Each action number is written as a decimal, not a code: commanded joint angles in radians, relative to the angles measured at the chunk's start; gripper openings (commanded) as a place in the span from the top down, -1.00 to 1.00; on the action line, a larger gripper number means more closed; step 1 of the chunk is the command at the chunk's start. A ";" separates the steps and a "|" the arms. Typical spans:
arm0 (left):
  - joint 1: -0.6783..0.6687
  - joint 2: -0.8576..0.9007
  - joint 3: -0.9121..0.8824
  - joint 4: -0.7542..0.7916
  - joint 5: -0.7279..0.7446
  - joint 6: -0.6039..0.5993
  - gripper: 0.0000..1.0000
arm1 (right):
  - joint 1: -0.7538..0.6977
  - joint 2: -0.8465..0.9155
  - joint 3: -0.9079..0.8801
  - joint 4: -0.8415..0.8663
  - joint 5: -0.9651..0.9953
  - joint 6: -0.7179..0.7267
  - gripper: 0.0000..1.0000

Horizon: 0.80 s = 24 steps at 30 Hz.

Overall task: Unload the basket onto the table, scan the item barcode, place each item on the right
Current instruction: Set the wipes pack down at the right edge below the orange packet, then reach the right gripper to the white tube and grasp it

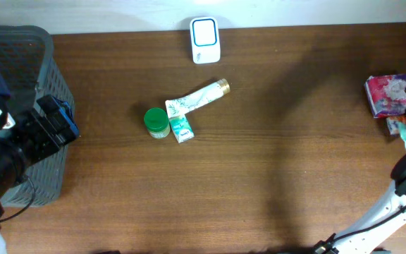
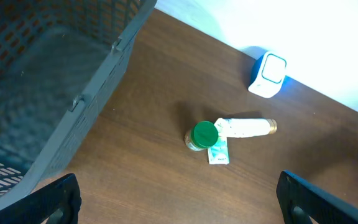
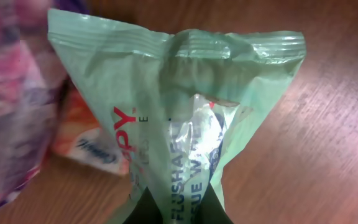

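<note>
Two arms. Right gripper [image 3: 179, 213] clenched on pale green wipes packet [image 3: 179, 93], pinched around its middle, likely leaving printed face free for scanning; packet near right edge of table [image 1: 259, 197], scanner [image 1: 204, 40] at far edge, well apart. Left gripper [image 2: 179, 202] released, hovers by basket [image 1: 20, 63] at left edge.

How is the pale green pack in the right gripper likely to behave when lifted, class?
The pale green pack will probably flop, since its film creases and puckers where the right gripper pinches it. The film looks glossy, so it may slip. It looks soft, so it is unlikely to break.
</note>
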<state>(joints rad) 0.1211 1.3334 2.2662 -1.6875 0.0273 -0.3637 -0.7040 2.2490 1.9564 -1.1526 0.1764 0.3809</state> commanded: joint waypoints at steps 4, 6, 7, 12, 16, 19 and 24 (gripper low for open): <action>0.006 0.000 -0.001 0.000 0.007 -0.010 -0.98 | -0.017 0.002 -0.131 0.075 0.016 0.110 0.92; 0.006 0.000 -0.001 0.000 0.007 -0.010 -0.98 | -0.017 0.002 -0.136 0.079 0.016 0.106 0.56; 0.006 0.000 -0.001 0.000 0.007 -0.010 -0.98 | -0.018 0.001 -0.130 0.073 0.016 0.106 0.27; 0.006 0.000 -0.001 0.000 0.007 -0.010 -0.98 | -0.013 -0.070 -0.063 0.002 0.015 0.106 -0.97; 0.006 0.000 -0.001 0.000 0.007 -0.010 -0.98 | 0.005 -0.233 -0.035 -0.016 -0.138 0.106 -0.97; 0.006 0.000 -0.001 0.000 0.007 -0.010 -0.98 | 0.048 -0.309 -0.035 -0.016 -0.387 0.054 -0.97; 0.006 0.002 -0.001 0.000 0.007 -0.010 -0.98 | 0.274 -0.311 -0.038 -0.030 -0.603 -0.010 -0.98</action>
<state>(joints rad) 0.1211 1.3334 2.2662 -1.6875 0.0273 -0.3637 -0.5312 1.9293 1.9160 -1.1770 -0.3199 0.4026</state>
